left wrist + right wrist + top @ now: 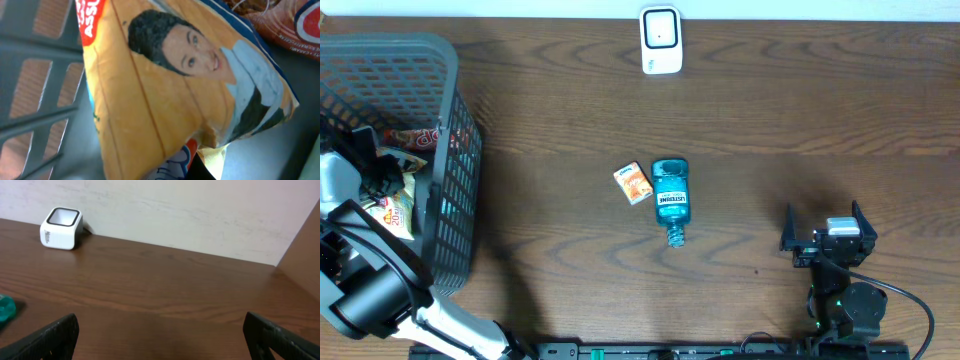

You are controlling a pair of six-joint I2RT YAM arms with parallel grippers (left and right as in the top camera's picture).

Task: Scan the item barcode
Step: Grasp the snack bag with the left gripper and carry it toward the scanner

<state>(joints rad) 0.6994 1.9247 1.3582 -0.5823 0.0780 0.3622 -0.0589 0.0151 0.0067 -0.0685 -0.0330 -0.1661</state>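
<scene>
Left jaws pinching bag (165,110), right jaws wide

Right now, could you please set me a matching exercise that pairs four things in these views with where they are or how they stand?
Things:
1. mouthwash bottle
2. white scanner
3. snack bag
4. right gripper

Places or states:
A. inside the grey basket
B. open, over the near right of the table
C. at the table's far edge
D. lying mid-table beside a small orange box

Pairs: 1-D; 2-C; 3-A; 4-B.
</scene>
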